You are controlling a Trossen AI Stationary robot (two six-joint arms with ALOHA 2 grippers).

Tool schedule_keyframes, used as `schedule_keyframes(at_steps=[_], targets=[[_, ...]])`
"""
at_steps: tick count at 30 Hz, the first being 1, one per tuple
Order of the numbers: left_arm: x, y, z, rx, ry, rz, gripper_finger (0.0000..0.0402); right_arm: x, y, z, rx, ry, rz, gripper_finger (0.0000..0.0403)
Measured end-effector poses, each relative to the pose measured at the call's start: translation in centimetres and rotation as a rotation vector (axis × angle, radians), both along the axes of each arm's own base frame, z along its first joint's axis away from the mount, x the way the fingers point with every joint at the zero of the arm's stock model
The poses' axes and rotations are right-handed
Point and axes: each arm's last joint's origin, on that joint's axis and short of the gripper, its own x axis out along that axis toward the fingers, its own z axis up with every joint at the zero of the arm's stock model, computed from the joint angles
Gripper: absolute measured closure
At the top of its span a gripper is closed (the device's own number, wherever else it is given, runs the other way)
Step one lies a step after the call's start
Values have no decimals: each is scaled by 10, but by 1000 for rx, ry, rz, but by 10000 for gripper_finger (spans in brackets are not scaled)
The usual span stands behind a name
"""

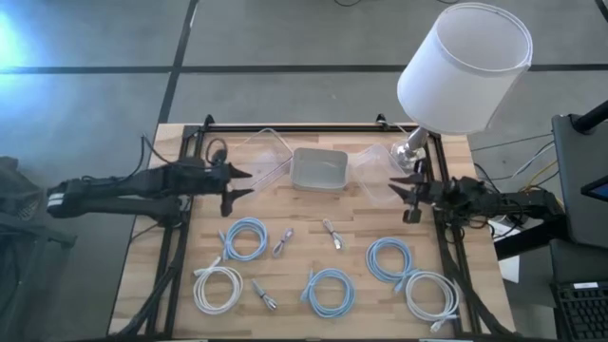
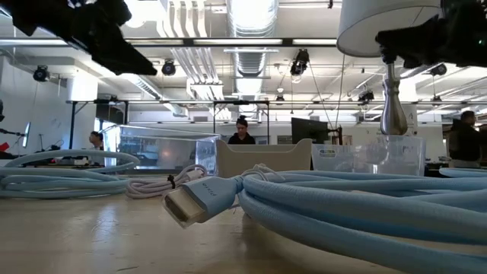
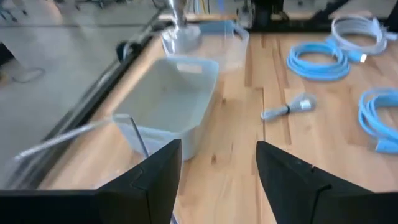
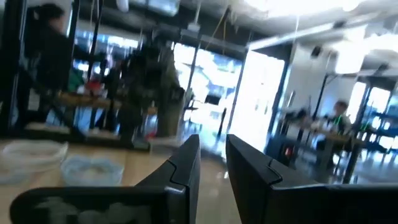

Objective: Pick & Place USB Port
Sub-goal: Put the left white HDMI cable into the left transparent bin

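Observation:
Three small silver USB adapters lie flat on the wooden table: one [image 1: 283, 242], one [image 1: 332, 234] and one [image 1: 264, 296]; the left wrist view shows one [image 3: 287, 109]. A grey bin [image 1: 320, 169] stands at the far middle of the table [image 3: 174, 99]. My left gripper [image 1: 239, 185] hovers open above the table, left of the bin, holding nothing. My right gripper [image 1: 405, 190] hovers at the right side near the lamp base, its fingers a narrow gap apart [image 4: 212, 168], holding nothing.
Light blue cable coils [image 1: 245, 237] [image 1: 330, 292] [image 1: 392, 258] and white coils [image 1: 218, 288] [image 1: 432, 297] lie around the adapters. Clear containers [image 1: 266, 152] [image 1: 380, 166] flank the bin. A white-shaded lamp [image 1: 463, 66] stands at the far right corner. People are in the room behind.

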Motion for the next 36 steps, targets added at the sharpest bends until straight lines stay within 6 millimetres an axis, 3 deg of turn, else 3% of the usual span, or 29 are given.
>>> schedule_keyframes(at_steps=[9, 15, 25, 36], targets=[[8, 0, 3, -3, -46, -28, 193, -3, 0, 16, -18, -102, 11, 320], [14, -3, 1, -7, -38, -63, 193, 7, 1, 32, -15, 12, 19, 284], [28, -19, -4, -16, -20, -188, 193, 58, 1, 62, 65, 289, 20, 205], [41, -33, -15, -88, 29, -237, 198, 116, 2, 70, 160, 541, 6, 197]])
